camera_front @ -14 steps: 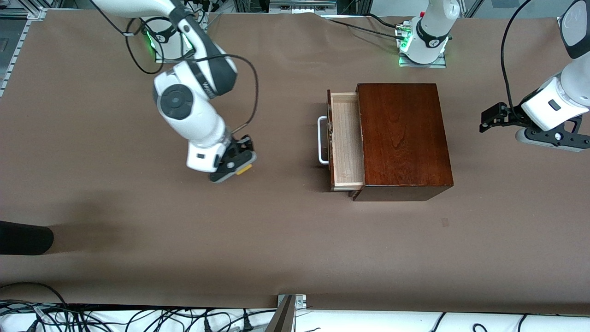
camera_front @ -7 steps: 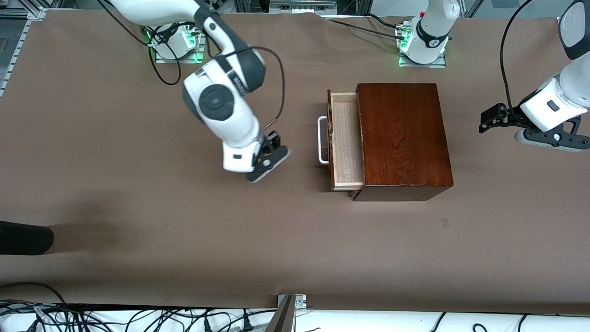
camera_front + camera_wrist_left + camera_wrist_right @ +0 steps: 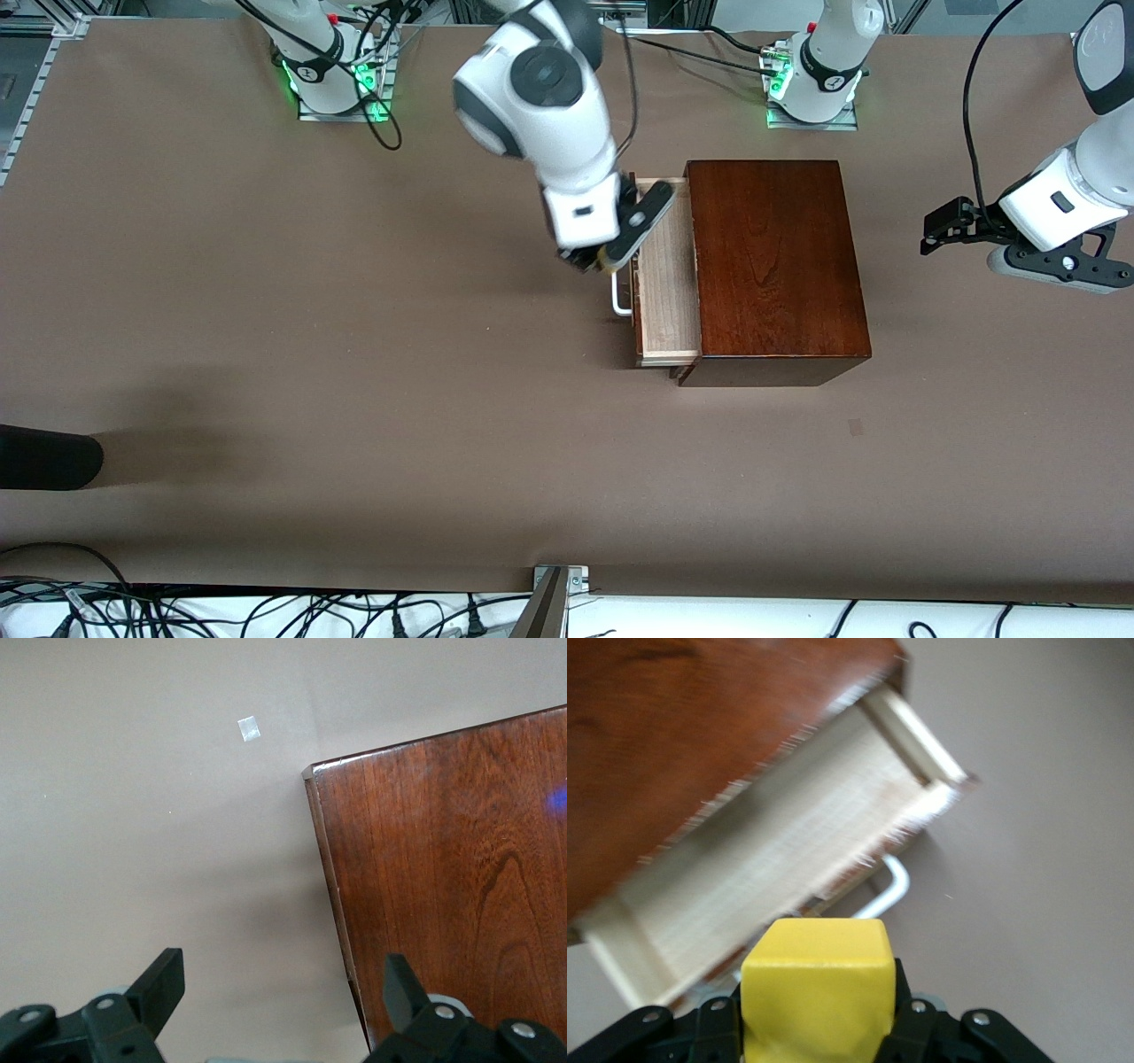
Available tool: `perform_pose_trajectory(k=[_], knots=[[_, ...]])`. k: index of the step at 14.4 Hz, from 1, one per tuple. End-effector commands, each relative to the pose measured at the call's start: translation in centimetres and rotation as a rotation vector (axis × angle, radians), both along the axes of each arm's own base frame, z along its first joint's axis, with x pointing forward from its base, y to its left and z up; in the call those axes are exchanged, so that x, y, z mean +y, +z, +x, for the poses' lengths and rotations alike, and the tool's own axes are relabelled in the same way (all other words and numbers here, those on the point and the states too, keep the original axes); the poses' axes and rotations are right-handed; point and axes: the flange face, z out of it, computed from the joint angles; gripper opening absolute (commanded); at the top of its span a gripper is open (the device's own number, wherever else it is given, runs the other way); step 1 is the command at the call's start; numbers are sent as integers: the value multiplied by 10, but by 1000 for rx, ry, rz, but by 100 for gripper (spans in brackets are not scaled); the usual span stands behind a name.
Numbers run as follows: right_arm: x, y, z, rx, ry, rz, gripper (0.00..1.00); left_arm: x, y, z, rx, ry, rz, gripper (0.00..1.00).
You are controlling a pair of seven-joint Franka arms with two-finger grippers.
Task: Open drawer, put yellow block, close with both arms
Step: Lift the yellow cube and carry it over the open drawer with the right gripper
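A: front view, right gripper (image 3: 611, 257) blocks the drawer (image 3: 666, 292) handle top; yellow block (image 3: 815, 988) barely shows between jaws.
B: wrist view: block bottom cropped, drawer blurred.

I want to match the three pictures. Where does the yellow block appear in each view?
Front view: only a sliver of the yellow block shows under the right gripper, over the drawer handle.
Left wrist view: not in it.
Right wrist view: the block fills the lower middle, gripped.
Shared landmark: the mahogany box.

Left gripper (image 3: 282, 992), fingers (image 3: 159, 979) spread wide, hangs over the table (image 3: 133, 815) beside the box (image 3: 452, 868) corner; a small pale patch (image 3: 249, 728), possibly tape, lies nearby.
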Motion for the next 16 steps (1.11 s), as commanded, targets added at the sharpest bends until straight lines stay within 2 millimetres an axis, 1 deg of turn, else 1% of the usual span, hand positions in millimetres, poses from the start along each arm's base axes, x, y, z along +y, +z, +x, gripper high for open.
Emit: perform_pose_trajectory(k=[1,3,5,6,7,9,11,12,13,14,15,16], knots=[[25,-7,-12,-65,118,-11,0,2,4,-6,-17,-18,-12,100],[33,-17,-20,-82,177,-31,0,2,3,-6,-15,-18,-12,100],[45,-26,-33,-82,232,-38,0,2,3,-6,-20,-20,-12,100],[47,-35,-34,-74,246,-46,0,2,3,-5,-21,-20,-12,100],[55,-40,-44,-72,267,-48,0,2,3,-5,-20,-20,-12,100],[66,-44,-57,-89,295,-54,0,2,3,-5,-20,-18,-12,100],[74,-58,-60,-104,311,-54,0,2,3,-5,-23,-19,-10,100],[84,-69,-68,-116,329,-58,0,2,3,-5,-23,-18,-12,100],[93,-83,-69,-143,346,-83,0,2,3,-5,-23,-18,-12,100],[99,-85,-71,-165,358,-88,0,2,3,-5,-23,-18,-12,100],[101,-93,-74,-167,369,-98,0,2,3,-5,-23,-18,-12,100],[101,-94,-74,-174,376,-103,0,2,3,-5,-23,-19,-10,100]])
